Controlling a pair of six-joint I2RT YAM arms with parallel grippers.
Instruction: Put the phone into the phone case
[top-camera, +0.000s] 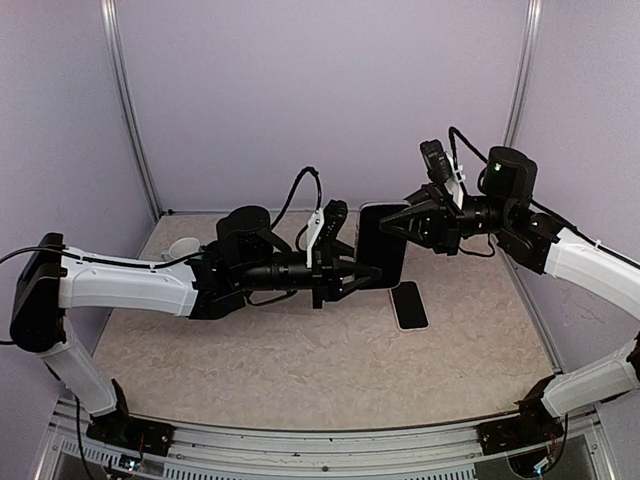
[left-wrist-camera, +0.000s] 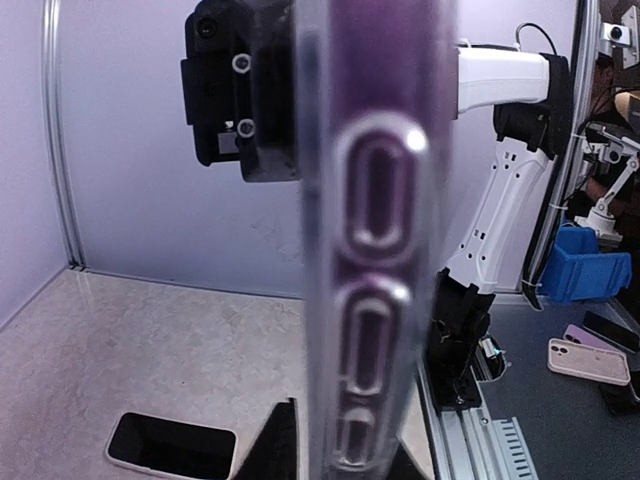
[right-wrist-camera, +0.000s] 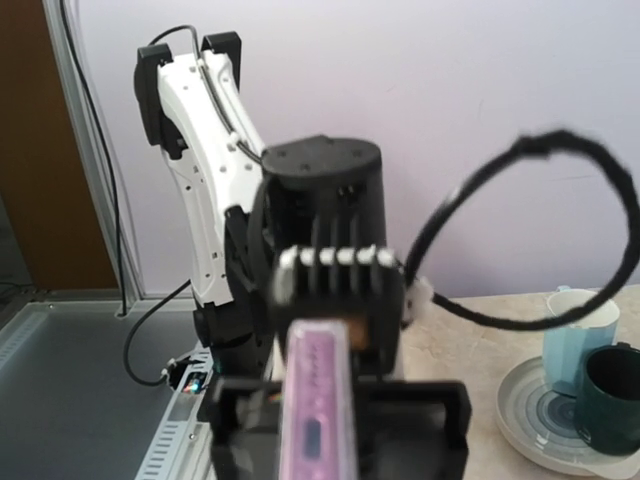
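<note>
**Case in the air, phone already in it**

The left gripper reaches the left edge of the phone case, its fingers on either side of that edge; I cannot tell whether they pinch it or stand slack. The case stands upright above the middle of the table, clear with a purple tint, and holds a phone. Just right of it and nearer, another phone lies flat, screen up. The right gripper is clamped on the case's far right edge. Judged so, the fitting itself looks done
</note>
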